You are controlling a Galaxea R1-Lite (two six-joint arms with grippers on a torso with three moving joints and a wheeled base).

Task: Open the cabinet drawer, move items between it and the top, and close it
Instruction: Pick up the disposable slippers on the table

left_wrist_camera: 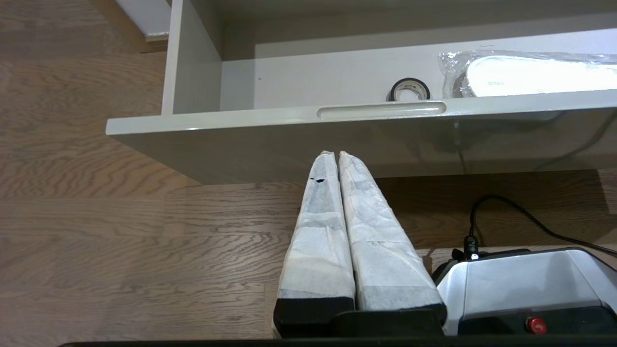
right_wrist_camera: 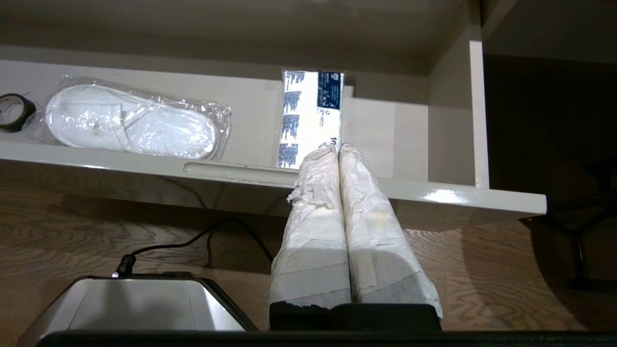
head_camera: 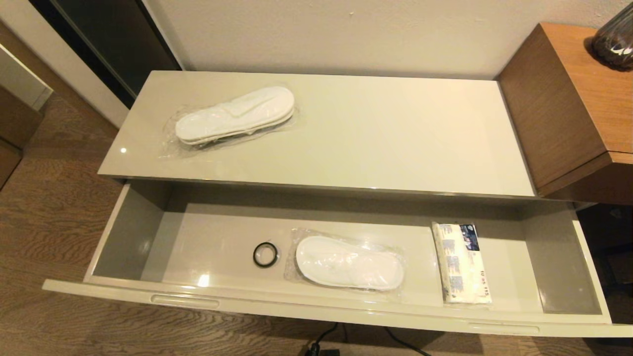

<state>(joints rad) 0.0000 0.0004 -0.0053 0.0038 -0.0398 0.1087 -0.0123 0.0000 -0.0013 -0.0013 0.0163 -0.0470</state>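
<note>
A: Where were the items seen?
B: The cabinet drawer [head_camera: 129, 232] was pulled open at lower frame, holding wrapped slippers [head_camera: 349, 262], a tissue pack [head_camera: 462, 262] and a tape roll [head_camera: 265, 254]. Another slipper pack [head_camera: 235, 116] lay upper left on the top [head_camera: 376, 133].
A: And the grippers?
B: The left gripper [left_wrist_camera: 336, 155] and right gripper [right_wrist_camera: 336, 147] were closed, empty, before the drawer front.

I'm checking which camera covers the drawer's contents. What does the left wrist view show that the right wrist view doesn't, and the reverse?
Only the left wrist view: the left gripper, shut, before the drawer's left end. Only the right wrist view: the tissue pack, the right gripper, shut, and the drawer's right end. Both: the wrapped slippers and the tape roll inside the open drawer.
</note>
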